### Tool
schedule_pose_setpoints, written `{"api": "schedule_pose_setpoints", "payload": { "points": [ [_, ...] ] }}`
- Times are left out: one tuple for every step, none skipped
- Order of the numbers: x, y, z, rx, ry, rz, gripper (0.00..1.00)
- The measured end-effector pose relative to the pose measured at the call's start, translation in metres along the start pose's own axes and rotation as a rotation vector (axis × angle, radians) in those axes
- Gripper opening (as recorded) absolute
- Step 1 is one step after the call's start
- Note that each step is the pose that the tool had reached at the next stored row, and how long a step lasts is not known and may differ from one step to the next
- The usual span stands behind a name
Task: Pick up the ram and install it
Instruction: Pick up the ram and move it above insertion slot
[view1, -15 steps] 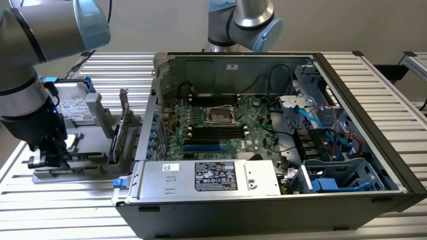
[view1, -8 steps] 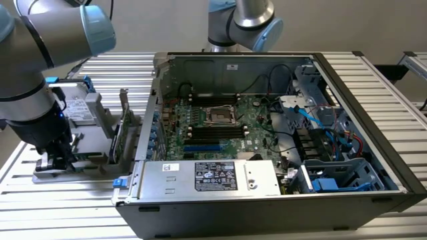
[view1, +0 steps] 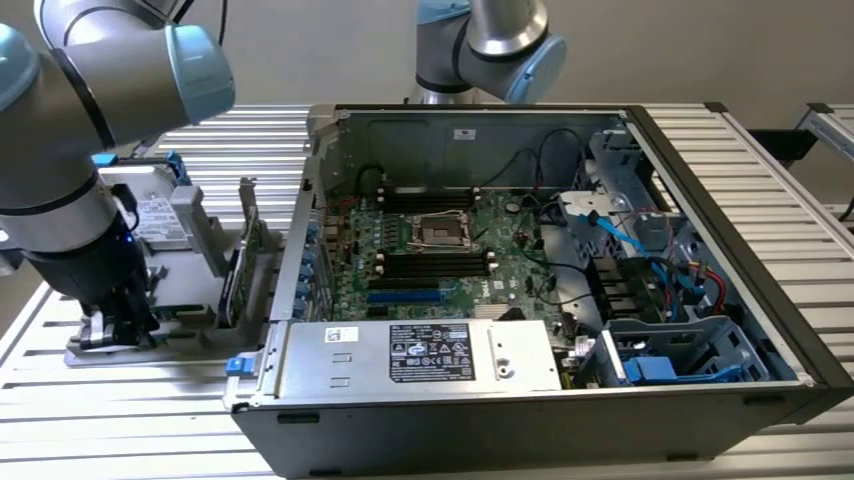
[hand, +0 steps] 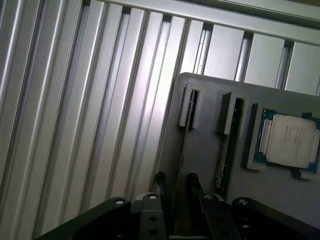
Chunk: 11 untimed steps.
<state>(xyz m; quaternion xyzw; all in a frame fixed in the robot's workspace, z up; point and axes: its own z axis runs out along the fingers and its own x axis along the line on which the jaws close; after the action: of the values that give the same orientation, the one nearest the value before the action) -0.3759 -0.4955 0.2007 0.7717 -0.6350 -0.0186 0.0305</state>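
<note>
The ram (hand: 183, 145) stands on edge in a slot of the grey holder plate (hand: 210, 95), showing as a thin dark line. My gripper (hand: 176, 182) is open, one black finger (hand: 160, 181) on each side of the stick's near end, with a gap still visible. In the exterior view my gripper (view1: 114, 325) is lowered onto the holder plate (view1: 187, 315) at the exterior view's left of the open computer case (view1: 534, 400). The motherboard (view1: 461, 285) with its black memory slots (view1: 434, 262) lies inside the case.
A second thin stick (hand: 223, 160) stands in the neighbouring holder slot, and a square silver processor (hand: 289, 145) lies beside it. A larger green card with a metal bracket (view1: 240, 260) stands upright in the holder, on the side next to the case. A second arm (view1: 487, 40) is behind the case.
</note>
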Motion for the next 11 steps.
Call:
{"api": "schedule_pose_setpoints", "payload": {
  "points": [
    [0.0,-0.0002,0.0007,0.0009,-0.0003,0.0,0.31],
    [0.0001,-0.0007,0.0019,0.0023,-0.0001,0.0,0.31],
    [0.0002,-0.0013,0.0031,0.0037,0.0002,0.0,0.31],
    [0.0002,-0.0017,0.004,0.0047,0.0003,0.0,0.31],
    [0.0002,-0.0017,0.0042,0.0046,0.0004,0.0,0.31],
    [0.0002,-0.0017,0.0042,0.0045,0.0005,0.0,0.31],
    [0.0003,-0.0017,0.0044,0.0046,0.0003,0.003,0.31],
    [0.0003,-0.0019,0.0049,0.0048,-0.0004,0.008,0.31],
    [0.0003,-0.0019,0.0053,0.0049,-0.0013,0.016,0.31],
    [0.0003,-0.002,0.0056,0.005,-0.0023,0.026,0.31],
    [0.0003,-0.002,0.0057,0.005,-0.0029,0.034,0.31]
  ]
}}
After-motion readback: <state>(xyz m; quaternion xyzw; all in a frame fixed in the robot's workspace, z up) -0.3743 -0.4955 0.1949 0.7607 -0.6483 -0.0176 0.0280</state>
